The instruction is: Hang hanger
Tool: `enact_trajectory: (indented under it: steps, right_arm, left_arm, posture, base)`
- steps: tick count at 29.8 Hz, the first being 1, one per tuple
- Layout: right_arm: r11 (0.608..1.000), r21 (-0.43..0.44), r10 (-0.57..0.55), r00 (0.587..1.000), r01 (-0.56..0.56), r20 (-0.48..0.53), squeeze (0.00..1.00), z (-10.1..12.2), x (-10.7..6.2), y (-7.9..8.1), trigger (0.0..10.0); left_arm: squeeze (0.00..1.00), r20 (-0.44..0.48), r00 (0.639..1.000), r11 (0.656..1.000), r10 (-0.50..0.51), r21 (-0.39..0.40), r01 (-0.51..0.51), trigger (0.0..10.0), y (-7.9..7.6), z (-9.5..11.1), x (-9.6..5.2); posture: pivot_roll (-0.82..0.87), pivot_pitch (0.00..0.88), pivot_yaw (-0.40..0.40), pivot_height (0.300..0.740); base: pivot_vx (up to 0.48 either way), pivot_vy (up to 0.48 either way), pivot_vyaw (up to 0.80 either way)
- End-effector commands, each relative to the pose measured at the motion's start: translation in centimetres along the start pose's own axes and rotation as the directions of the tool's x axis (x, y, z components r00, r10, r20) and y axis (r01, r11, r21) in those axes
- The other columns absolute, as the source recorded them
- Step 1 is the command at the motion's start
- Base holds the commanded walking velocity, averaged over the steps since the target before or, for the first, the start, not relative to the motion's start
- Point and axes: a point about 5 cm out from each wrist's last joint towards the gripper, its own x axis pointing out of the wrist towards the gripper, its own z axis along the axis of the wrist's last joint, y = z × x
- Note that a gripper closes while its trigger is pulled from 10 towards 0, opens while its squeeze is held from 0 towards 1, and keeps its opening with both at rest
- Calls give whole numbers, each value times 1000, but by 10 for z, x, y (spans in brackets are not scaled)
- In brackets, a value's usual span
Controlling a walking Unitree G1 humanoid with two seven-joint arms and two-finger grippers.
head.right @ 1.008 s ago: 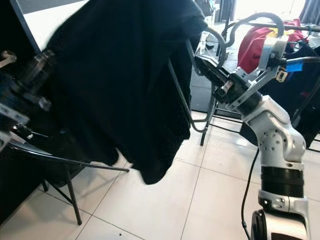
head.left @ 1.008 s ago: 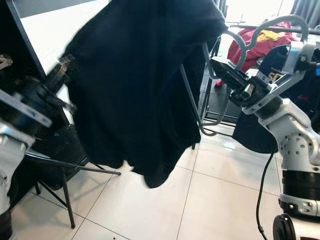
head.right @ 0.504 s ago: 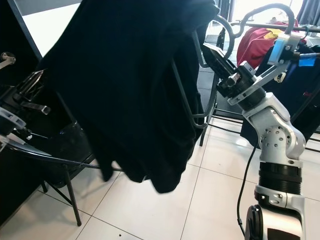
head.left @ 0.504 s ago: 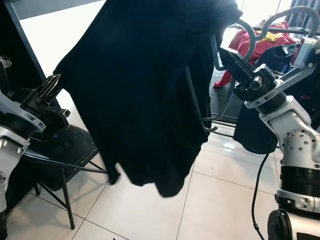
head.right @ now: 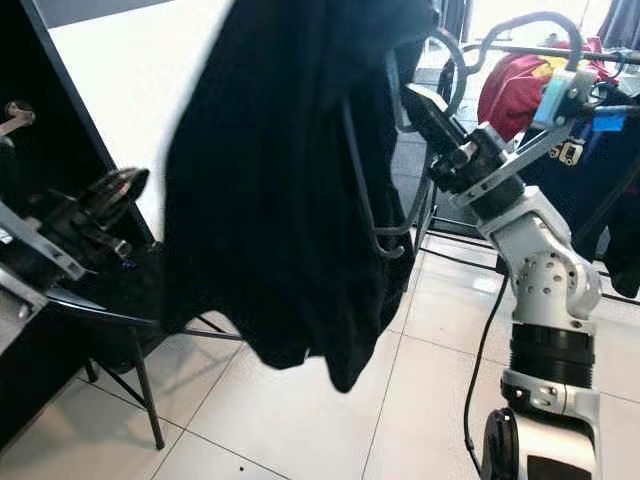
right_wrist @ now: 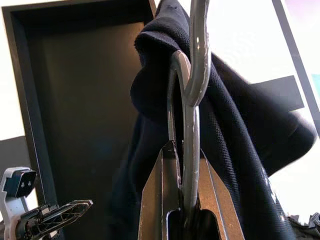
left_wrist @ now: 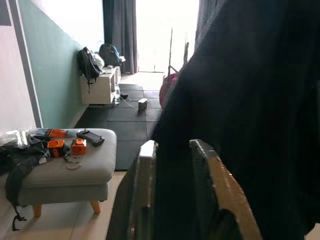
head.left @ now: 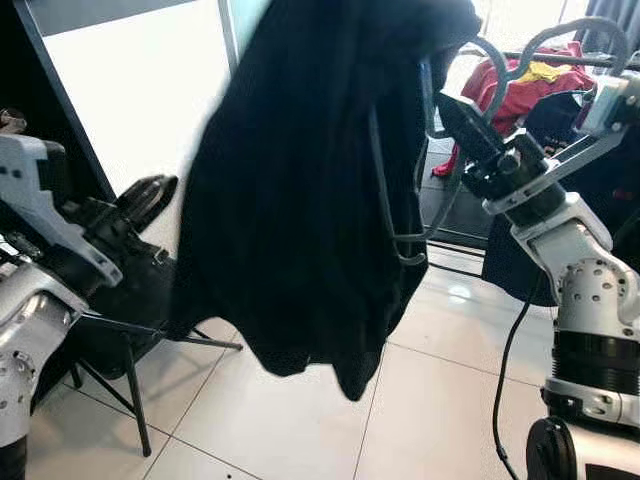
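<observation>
Centrally, a grey hanger (head.left: 385, 190) hangs in mid-air, draped with a large black garment (head.left: 310, 190) that falls well above the white tiled floor (head.left: 300, 420). The right claw (right_wrist: 182, 200) is clamped on the hanger's wire just below its hook; the right wrist view shows the wire pinched between both fingers. That arm reaches in from the right, raised near head height. The left claw (head.left: 148, 192) hovers low on the left, just beside the garment's edge; its fingers (left_wrist: 145, 190) sit slightly apart, gripping nothing. Below it stands a black folding chair (head.left: 125, 330). Behind the right arm, a clothes rail (head.left: 560, 58) carries a red garment (head.left: 520, 85) and dark clothes (head.left: 600, 170). A grey footstool (left_wrist: 65, 175) shows in the left wrist view.
</observation>
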Motion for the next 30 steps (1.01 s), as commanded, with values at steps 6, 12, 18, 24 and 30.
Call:
enact_trajectory:
  steps: [6,12,18,24,30]
  right_arm:
    - [1000,-1,24,999,-24,34,0,1,20,7,10000]
    - [997,30,70,992,-67,-105,0,-45,41,21,10000]
    - [995,49,96,987,-90,-129,0,-55,44,28,10000]
    - [993,64,109,985,-101,-132,0,-58,45,32,10000]
    - [991,73,122,985,-114,-120,0,-57,47,34,10000]
  left_arm:
    - [1000,113,993,999,-12,42,7,10000,1,31,0]
    - [980,245,966,996,-86,32,81,10000,-35,40,30]
    - [0,208,967,987,-151,87,135,10000,-58,24,41]
    - [0,186,952,970,-243,55,237,10000,-85,9,46]
    - [0,126,975,981,-182,90,171,10000,-82,-7,48]
  posture:
    - [-60,0,37,740]
    - [-42,0,18,740]
    - [-39,0,16,740]
    - [-45,0,17,740]
    - [-44,0,14,740]
  base:
    - [0,0,0]
    - [0,0,0]
    - [0,0,0]
    - [0,0,0]
    - [0,0,0]
